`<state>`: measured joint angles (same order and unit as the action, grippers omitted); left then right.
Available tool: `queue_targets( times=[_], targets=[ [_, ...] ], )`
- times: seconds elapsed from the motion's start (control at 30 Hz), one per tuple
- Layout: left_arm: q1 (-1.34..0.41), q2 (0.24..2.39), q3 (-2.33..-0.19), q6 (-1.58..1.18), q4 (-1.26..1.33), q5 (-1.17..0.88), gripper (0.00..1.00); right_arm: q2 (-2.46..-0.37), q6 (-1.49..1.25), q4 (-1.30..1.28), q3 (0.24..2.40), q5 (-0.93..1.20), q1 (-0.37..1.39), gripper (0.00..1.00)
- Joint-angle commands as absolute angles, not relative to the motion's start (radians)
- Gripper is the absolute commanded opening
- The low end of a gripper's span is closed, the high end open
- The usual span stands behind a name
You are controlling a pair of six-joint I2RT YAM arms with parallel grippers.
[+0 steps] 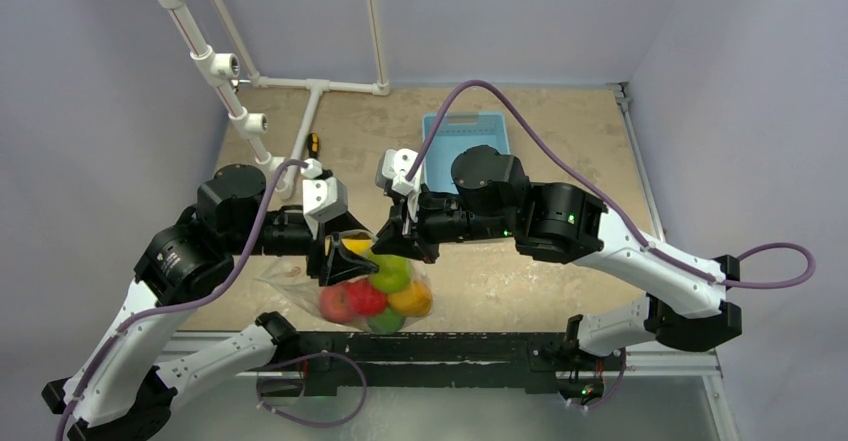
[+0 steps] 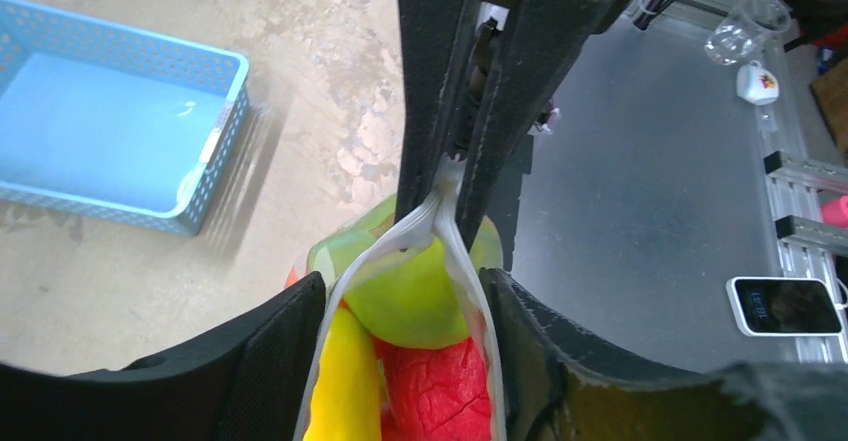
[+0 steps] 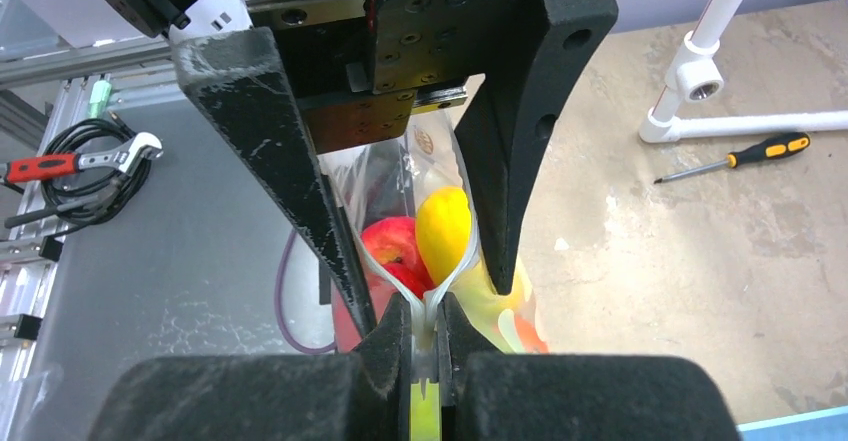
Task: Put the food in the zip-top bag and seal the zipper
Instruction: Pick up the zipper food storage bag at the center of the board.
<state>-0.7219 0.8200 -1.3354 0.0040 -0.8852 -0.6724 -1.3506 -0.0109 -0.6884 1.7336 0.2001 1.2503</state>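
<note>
The zip-top bag [image 1: 292, 283] hangs near the table's front edge, full of food [image 1: 375, 296]: red, green, orange and yellow fruits. My right gripper [image 3: 427, 313] is shut on one end of the whitish zipper [image 3: 400, 283], pinching both strips together. From there the two strips spread apart around a yellow fruit [image 3: 443, 229] and a red one [image 3: 388, 243]. My left gripper [image 2: 402, 291] is open and straddles the open mouth, one zipper strip [image 2: 470, 291] running along each finger. A green fruit [image 2: 415, 296] fills the gap. In the top view the left gripper [image 1: 345, 256] and right gripper [image 1: 400, 246] face each other.
A light-blue basket [image 1: 465, 136] stands behind the arms on the table, also at the upper left [image 2: 110, 131] of the left wrist view. A screwdriver [image 1: 313, 145] lies beside a white pipe frame [image 1: 320, 86]. Beyond the front edge lie a phone [image 2: 785, 304] and a mug [image 2: 760, 81].
</note>
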Motion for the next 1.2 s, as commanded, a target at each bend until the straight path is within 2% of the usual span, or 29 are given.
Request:
queue_targets(
  times=[0.0,0.13,0.17,0.2,0.23,0.47,0.6,0.7,0.73,0.83,1.17],
  targets=[
    [-0.731,0.822,-1.372,0.028,-0.914,-0.591,0.52,-1.320,-0.061,-0.621,1.788,0.186,1.253,0.00],
    [-0.736,0.822,-1.373,0.028,-0.923,-0.576,0.40,-1.319,-0.072,-0.622,1.791,0.174,1.253,0.00],
    [-0.738,0.822,-1.374,0.028,-0.926,-0.576,0.34,-1.319,-0.074,-0.622,1.792,0.173,1.253,0.00],
    [-0.740,0.823,-1.376,0.031,-0.926,-0.578,0.20,-1.318,-0.076,-0.622,1.793,0.170,1.253,0.00],
    [-0.742,0.825,-1.376,0.033,-0.929,-0.580,0.01,-1.318,-0.079,-0.620,1.793,0.168,1.253,0.00],
    [-0.742,0.830,-1.376,0.046,-0.917,-0.589,0.00,-1.305,-0.079,-0.593,1.774,0.147,1.253,0.00],
    [-0.741,0.834,-1.400,0.039,-0.907,-0.576,0.00,-1.270,-0.078,-0.542,1.729,0.130,1.253,0.15],
    [-0.741,0.821,-1.404,0.017,-0.874,-0.578,0.00,-1.222,-0.078,-0.474,1.662,0.118,1.252,0.31],
    [-0.740,0.817,-1.405,0.010,-0.864,-0.583,0.00,-1.204,-0.078,-0.449,1.640,0.107,1.253,0.39],
    [-0.742,0.810,-1.407,0.008,-0.844,-0.594,0.00,-1.151,-0.074,-0.377,1.556,0.106,1.253,0.47],
    [-0.741,0.814,-1.411,-0.035,-0.814,-0.600,0.00,-1.050,-0.028,-0.158,1.325,0.137,1.253,0.52]
  ],
)
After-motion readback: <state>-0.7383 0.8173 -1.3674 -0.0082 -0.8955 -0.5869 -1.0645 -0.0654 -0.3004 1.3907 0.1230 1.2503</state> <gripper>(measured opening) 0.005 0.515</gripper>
